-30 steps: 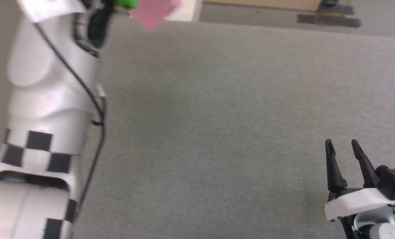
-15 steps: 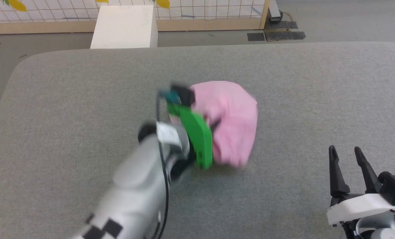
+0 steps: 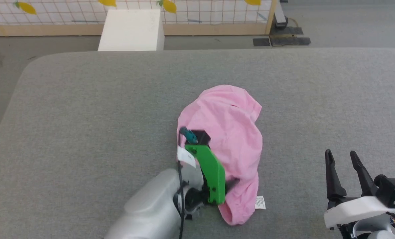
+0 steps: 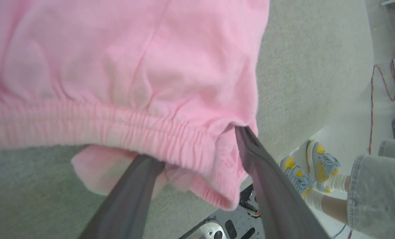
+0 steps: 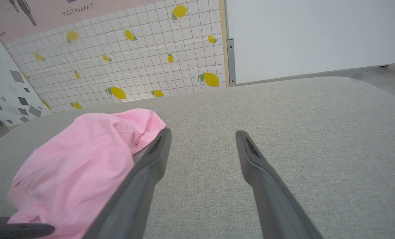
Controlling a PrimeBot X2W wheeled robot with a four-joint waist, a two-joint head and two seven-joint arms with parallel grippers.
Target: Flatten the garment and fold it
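Note:
The garment [image 3: 227, 132], light pink shorts, lies crumpled and drawn out lengthwise in the middle of the grey table [image 3: 84, 99]. Its white tag [image 3: 260, 202] shows at the near end. My left gripper [image 3: 230, 179], on its green mount, sits at the garment's near left edge. In the left wrist view the left gripper [image 4: 197, 144] is open wide, and the gathered waistband [image 4: 117, 122] drapes over the left fingertip only. My right gripper [image 3: 342, 156] hovers open and holds nothing at the lower right, apart from the cloth. The right wrist view has the garment [image 5: 84, 159] left of the right gripper [image 5: 202, 136].
A white box [image 3: 131, 30] stands on the floor beyond the table's far edge, before a lemon-patterned screen [image 3: 197, 10]. A person's feet in yellow-and-grey sneakers [image 4: 317, 169] stand beside the table. Bare grey table stretches left and right of the garment.
The head camera has shifted a little. The garment, earlier held up by my left gripper, now lies on the table, drawn toward the near edge. The left fingers have spread apart.

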